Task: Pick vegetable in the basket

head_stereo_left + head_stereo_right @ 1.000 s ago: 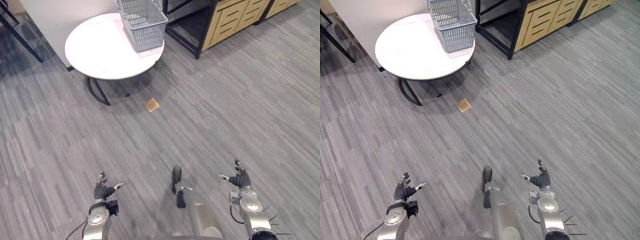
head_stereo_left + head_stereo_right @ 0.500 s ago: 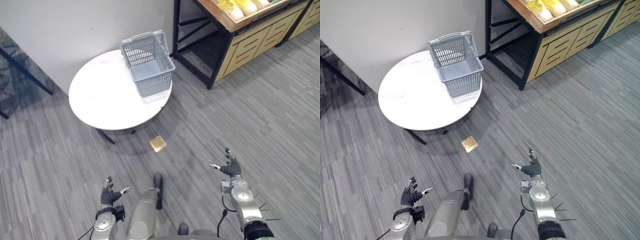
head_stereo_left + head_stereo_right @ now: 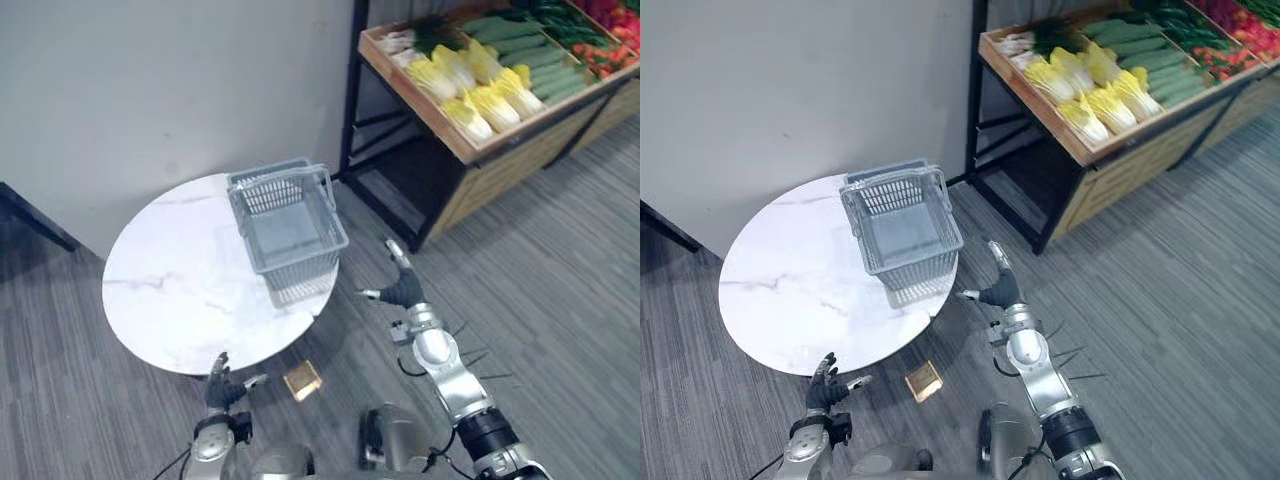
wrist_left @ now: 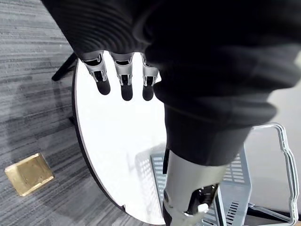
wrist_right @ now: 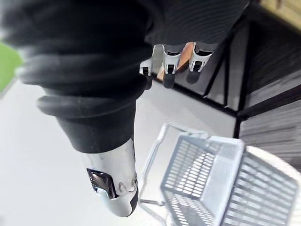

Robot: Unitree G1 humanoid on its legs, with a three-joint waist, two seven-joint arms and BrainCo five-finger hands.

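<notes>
Nearest, low beside the table's front edge, the left hand point(image 3: 222, 388) hangs empty with its fingers loosely spread. A flat brass-coloured plate lies on the floor just beside it. The right hand point(image 3: 400, 290) is raised farther forward, also empty, with straight fingers fanned out and the thumb wide. It sits just off the right edge of the round table point(image 3: 170, 290). On that edge stands the basket point(image 3: 296, 262), handles up and apparently empty, close to the right hand and well apart from the left. The vegetables are not in the basket. They lie beyond, up and to the right of the right hand, in a sloping wooden tray point(image 3: 545, 114) on a black stand. The pale cabbages point(image 3: 478, 95) are the closest of them, side by side, with their long axes running from the tray's front lip toward its back. Green cucumbers point(image 3: 525, 45) lie behind them. By this layout the right hand looks the likelier one to reach, since it is much nearer to both tray and basket. The tray is cut off at the top and right, and the red produce point(image 3: 605, 45) at its far end is too small to name.
</notes>
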